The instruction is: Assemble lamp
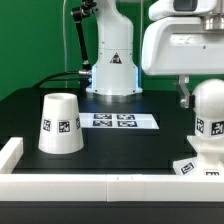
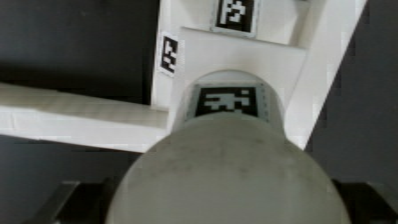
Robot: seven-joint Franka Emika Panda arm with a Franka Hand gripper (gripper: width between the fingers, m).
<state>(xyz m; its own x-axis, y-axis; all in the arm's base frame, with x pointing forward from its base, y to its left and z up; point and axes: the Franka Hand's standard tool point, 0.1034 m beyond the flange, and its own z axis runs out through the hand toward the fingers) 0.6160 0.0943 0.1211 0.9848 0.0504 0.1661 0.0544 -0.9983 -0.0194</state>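
The ball-shaped white bulb [image 1: 208, 112] stands upright at the exterior view's right, its lower end on or just above the flat square base [image 1: 188, 168] by the front wall. My gripper [image 1: 207, 98] is shut on the bulb, one finger [image 1: 186, 95] showing beside it. In the wrist view the bulb [image 2: 222, 165] fills the foreground between my dark fingers [image 2: 75, 203], its tag facing the camera. The tagged base [image 2: 267, 45] lies beyond it. The truncated-cone shade [image 1: 60, 125] stands alone at the exterior view's left.
The marker board [image 1: 118, 121] lies mid-table in front of the arm's pedestal [image 1: 112, 75]. A low white wall [image 1: 100, 188] runs along the front edge and turns back at the left corner [image 1: 10, 152]. It also shows in the wrist view [image 2: 71, 115].
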